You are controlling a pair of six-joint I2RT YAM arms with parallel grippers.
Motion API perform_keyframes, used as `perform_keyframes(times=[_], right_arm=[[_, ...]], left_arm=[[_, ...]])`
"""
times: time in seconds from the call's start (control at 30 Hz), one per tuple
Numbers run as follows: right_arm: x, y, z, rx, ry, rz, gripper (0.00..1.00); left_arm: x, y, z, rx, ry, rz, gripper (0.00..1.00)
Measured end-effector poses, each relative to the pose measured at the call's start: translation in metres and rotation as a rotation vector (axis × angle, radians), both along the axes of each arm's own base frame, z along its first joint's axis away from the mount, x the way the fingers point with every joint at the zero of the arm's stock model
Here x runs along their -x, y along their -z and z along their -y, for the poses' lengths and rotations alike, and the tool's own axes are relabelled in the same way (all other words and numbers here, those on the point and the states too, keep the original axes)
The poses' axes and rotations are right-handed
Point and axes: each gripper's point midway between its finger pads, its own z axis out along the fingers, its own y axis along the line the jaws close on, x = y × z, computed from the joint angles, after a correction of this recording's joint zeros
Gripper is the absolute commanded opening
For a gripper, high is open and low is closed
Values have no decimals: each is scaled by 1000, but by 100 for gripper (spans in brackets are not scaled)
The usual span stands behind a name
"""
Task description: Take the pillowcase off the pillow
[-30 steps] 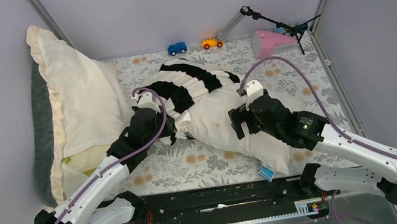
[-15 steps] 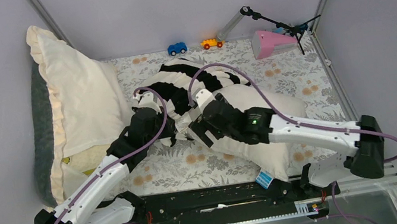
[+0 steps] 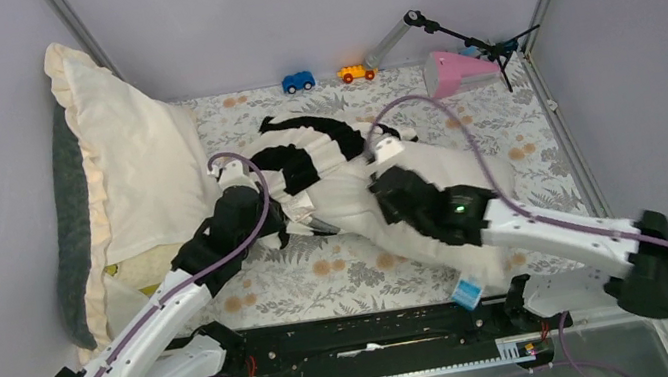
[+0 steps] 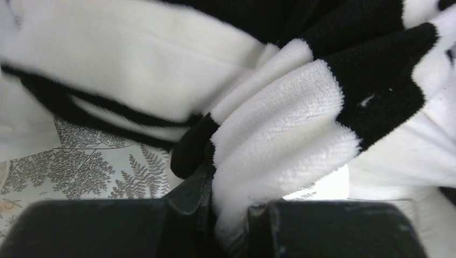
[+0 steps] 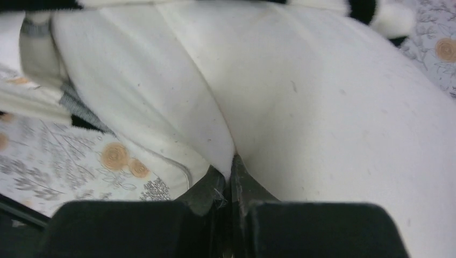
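The black-and-white striped pillowcase [image 3: 304, 151] is bunched over the far-left end of the off-white pillow [image 3: 454, 174], which lies diagonally across the floral cloth. My left gripper [image 3: 303, 220] is at the pillowcase's near edge. In the left wrist view it [image 4: 231, 209] is shut on a plush white fold of the pillowcase [image 4: 279, 134]. My right gripper [image 3: 379, 193] rests on the bare pillow just right of the bunched stripes. Seen from the right wrist, this gripper [image 5: 231, 164] is shut on a pinched ridge of pillow [image 5: 333, 107] fabric.
A big cream ruffled-edge pillow [image 3: 130, 170] leans against the left wall. A blue toy car [image 3: 298, 81], an orange toy car [image 3: 355, 73], a pink object [image 3: 458, 71] and a small tripod [image 3: 463, 38] stand at the back. A blue tag [image 3: 468, 291] shows at the pillow's near corner.
My right arm swung left over the pillow, came partway back, and its open jaws shut on pillow fabric. The left arm drew slightly left, still holding the pillowcase.
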Motion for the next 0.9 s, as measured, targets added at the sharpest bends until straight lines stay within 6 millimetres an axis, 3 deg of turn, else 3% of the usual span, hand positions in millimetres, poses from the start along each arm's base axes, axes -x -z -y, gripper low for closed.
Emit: perform_keyframes(times=[0.13, 0.2, 0.47, 0.57, 0.6, 0.67, 0.73, 0.8, 0.9], right_arm=[[-8, -52, 41, -207, 64, 54, 0], [-6, -67, 51, -243, 67, 71, 0], [11, -73, 22, -285, -87, -87, 0], [2, -72, 8, -330, -111, -159, 0], [-4, -70, 4, -350, -106, -186, 0], [-16, -65, 2, -388, -80, -226, 0], [-25, -62, 2, -435, -49, -260, 0], [-35, -64, 5, -487, -18, -277, 0], [-48, -69, 6, -563, 16, -287, 0]], left_arm=[[0, -27, 0, 66, -20, 52, 0], [1, -45, 0, 95, -22, 81, 0], [8, -100, -16, 37, -29, 115, 0], [-5, -100, -17, -29, -36, 79, 3], [-11, -99, -16, -45, -40, 66, 16], [-23, -90, -12, -73, -41, 38, 55], [-27, -83, -10, -91, -35, 21, 79], [-27, -88, -10, -79, -31, 41, 89], [-19, -110, -12, -11, -21, 121, 96]])
